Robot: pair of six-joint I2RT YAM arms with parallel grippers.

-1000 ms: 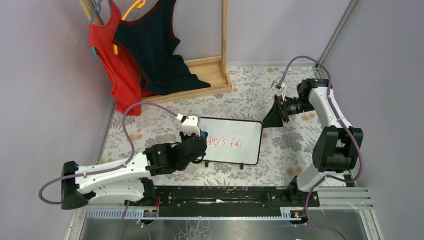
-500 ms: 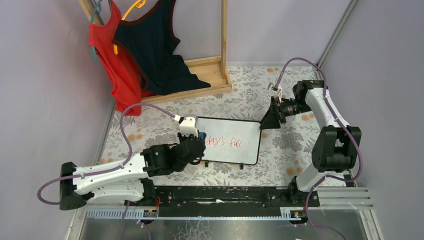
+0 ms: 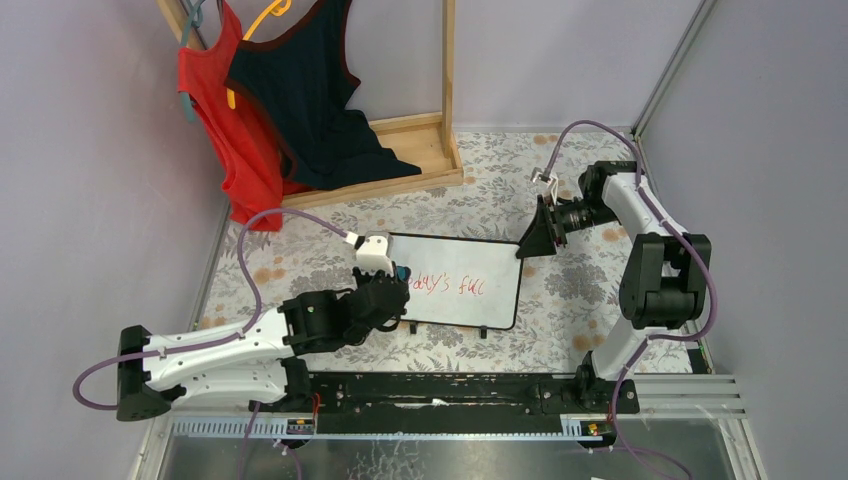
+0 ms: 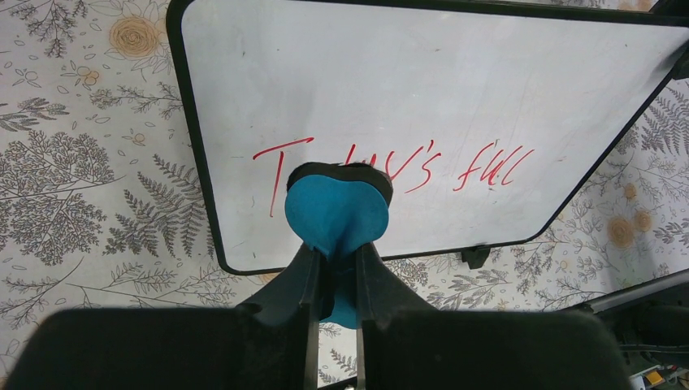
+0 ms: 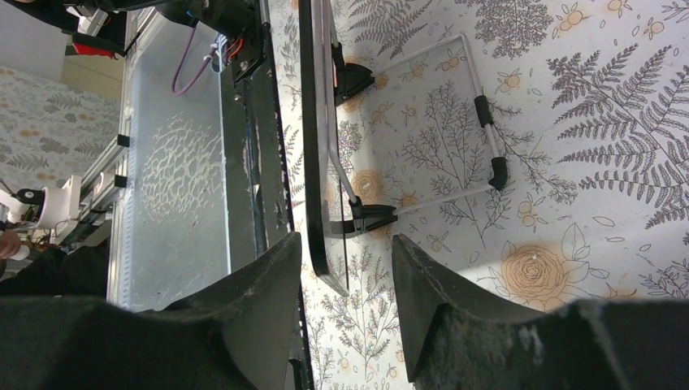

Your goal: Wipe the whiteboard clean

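Left gripper (image 4: 335, 253) is clamped shut on the blue eraser (image 4: 337, 213), felt face just off the whiteboard (image 4: 406, 89), hovering over the early letters of the red writing (image 4: 487, 166). The "T" shows on one side of the eraser and the rest of the line on the other, so I judge almost nothing is wiped yet. Over the last second this arm has drawn back only slightly toward the board's left end, and the letters I can read from above are the same as before. The real change is on the other side. The right gripper (image 5: 345, 252) has slid in from the right, and its jaws now stand half apart astride the board's far right corner, not closed on it. From the wrist view I cannot tell whether either finger (image 5: 268, 276) touches the frame. I read this as bracing the board before the stroke. The board sits mid-table (image 3: 560, 290), nearer the near edge, on its black feet (image 4: 475, 257), probably leaning back on a wire prop. Next I would close the right jaws on the frame, then sweep right.
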